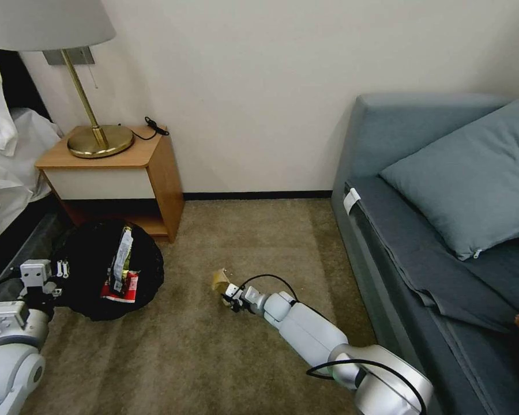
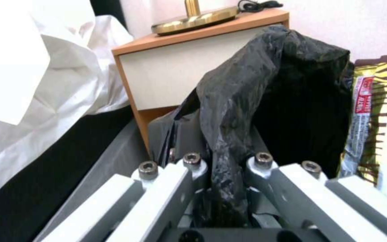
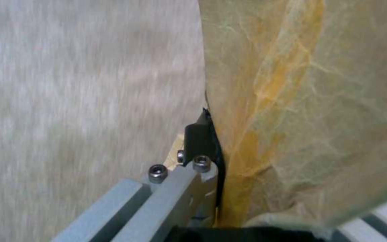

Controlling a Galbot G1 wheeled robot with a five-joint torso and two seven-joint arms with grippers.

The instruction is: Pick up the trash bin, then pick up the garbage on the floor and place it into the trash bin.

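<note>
1. At the carpet's (image 1: 202, 357) left edge, beside the nightstand (image 1: 121, 173), your left gripper (image 1: 60, 271) is clamped on the black liner at the rim of the trash bin (image 1: 106, 271). The snack packet (image 1: 124, 285) and gold wrapper (image 1: 121, 256) lie inside.
2. Mid-carpet, your right gripper (image 1: 229, 294) is pinched onto the crumpled paper bag (image 1: 219, 281).
3. Judged light, soft and crushable, the paper bag wants a hold on a fold.
4. The right wrist view confirms the pinch on the paper; the head view shows where the bin stands.
</note>
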